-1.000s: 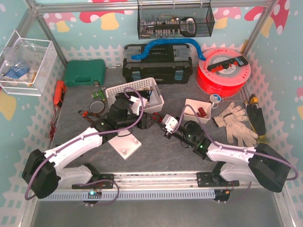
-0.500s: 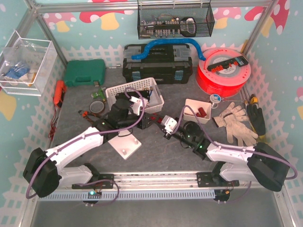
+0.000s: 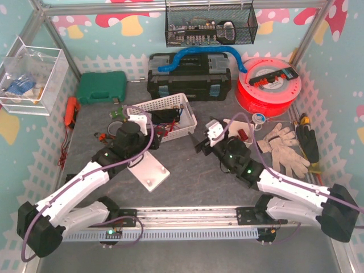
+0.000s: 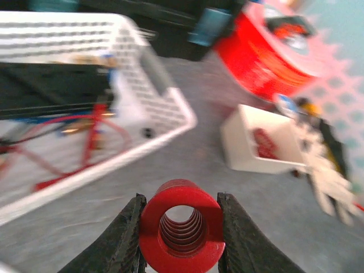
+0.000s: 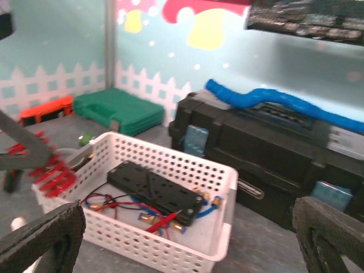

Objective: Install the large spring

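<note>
Currently the left gripper (image 4: 181,227) pinches the red spring (image 4: 170,199), whose rounded sides may let it pop free, basket (image 4: 183,116) at ten o'clock, right gripper (image 5: 187,233) gaping open, empty.

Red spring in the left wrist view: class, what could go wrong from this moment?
1. The left gripper pinches the red spring only across its round sides, so it may roll or pop out.
2. Loose red wires lie in the white basket just ahead; the spring or fingers could snag them.
3. The right gripper stands wide open facing that basket, so the arms might collide.
</note>
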Controlling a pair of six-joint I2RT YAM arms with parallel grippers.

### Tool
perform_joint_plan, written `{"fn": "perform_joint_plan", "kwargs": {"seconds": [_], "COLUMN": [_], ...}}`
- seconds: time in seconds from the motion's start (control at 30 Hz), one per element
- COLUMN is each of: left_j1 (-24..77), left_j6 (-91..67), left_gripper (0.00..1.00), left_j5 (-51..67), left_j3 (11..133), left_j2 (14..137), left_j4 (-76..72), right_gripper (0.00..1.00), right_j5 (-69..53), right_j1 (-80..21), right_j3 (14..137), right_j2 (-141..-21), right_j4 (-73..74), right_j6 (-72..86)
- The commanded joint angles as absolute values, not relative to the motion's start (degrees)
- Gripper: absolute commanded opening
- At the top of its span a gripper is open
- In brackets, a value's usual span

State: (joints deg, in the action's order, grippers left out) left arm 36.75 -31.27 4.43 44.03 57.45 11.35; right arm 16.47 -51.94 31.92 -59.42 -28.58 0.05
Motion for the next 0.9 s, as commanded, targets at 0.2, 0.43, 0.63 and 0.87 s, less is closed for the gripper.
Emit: {"fn": "perform_joint_plan", "kwargs": {"seconds": [0.2, 0.43, 0.63, 0.87], "left_j1": [30.78, 30.72, 30.67, 30.65], "left_j6": [-30.04, -28.65, -28.07, -27.62], "left_gripper": [0.00, 0.00, 0.00, 0.00], "left_j5": [-15.59, -15.75, -13.14, -11.92], "left_j3": [46.07, 46.94, 46.82, 47.68], "left_j2": [56.46, 59.90, 62.69, 63.84], "left_j4": [29.84, 32.87, 33.18, 34.44], "right_gripper": [0.99, 0.99, 0.99, 0.99], "right_j5": [33.64, 31.90, 31.48, 31.79], "right_j1": [-49.63, -48.17, -47.99, -47.73], "right_j3": [24.21, 24.61, 25.22, 25.34], "right_j2": [-53.35, -54.43, -55.77, -56.40], "right_j4": [-30.86, -29.58, -28.77, -28.39], "right_j6": [5.38, 6.85, 6.77, 6.59]}}
